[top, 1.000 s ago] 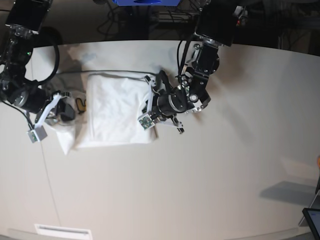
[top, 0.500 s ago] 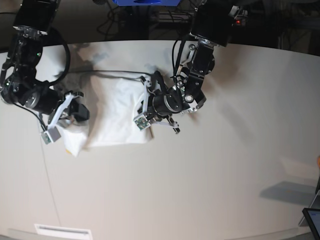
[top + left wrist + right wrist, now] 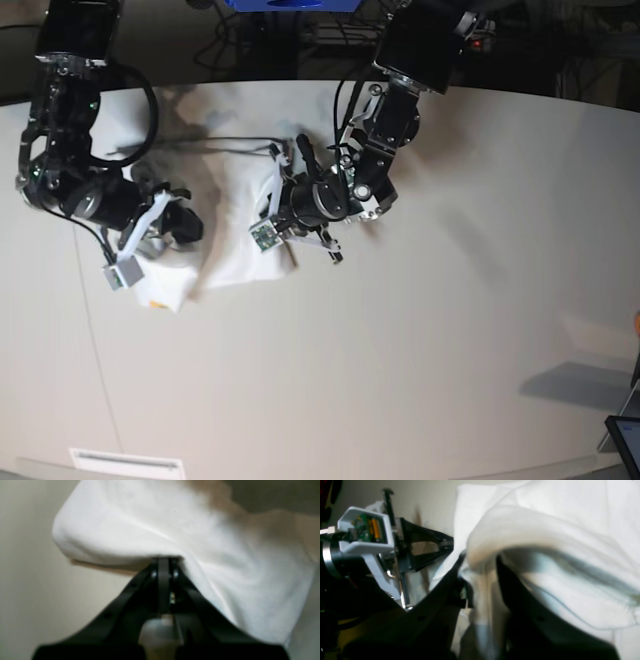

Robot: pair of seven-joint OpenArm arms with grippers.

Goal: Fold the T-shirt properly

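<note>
while bunched between the two arms, t-shirt: lies on the table, partly folded.
left gripper: jaws pinched tight on a fold edge.
right gripper: jaws narrow, cloth bunched between them.
feel: likely light, limp, sags and creases; not fragile.
hold: best at edges or corners, several layers together, so none slips out.

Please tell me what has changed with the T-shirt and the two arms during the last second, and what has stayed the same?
Both arms drew toward each other, squeezing the T-shirt between them; the flat folded rectangle became narrower and bunched. The right gripper moved toward the middle; the left gripper slid leftward. Both stayed shut on the cloth, nothing was let go. The table is unchanged.
</note>
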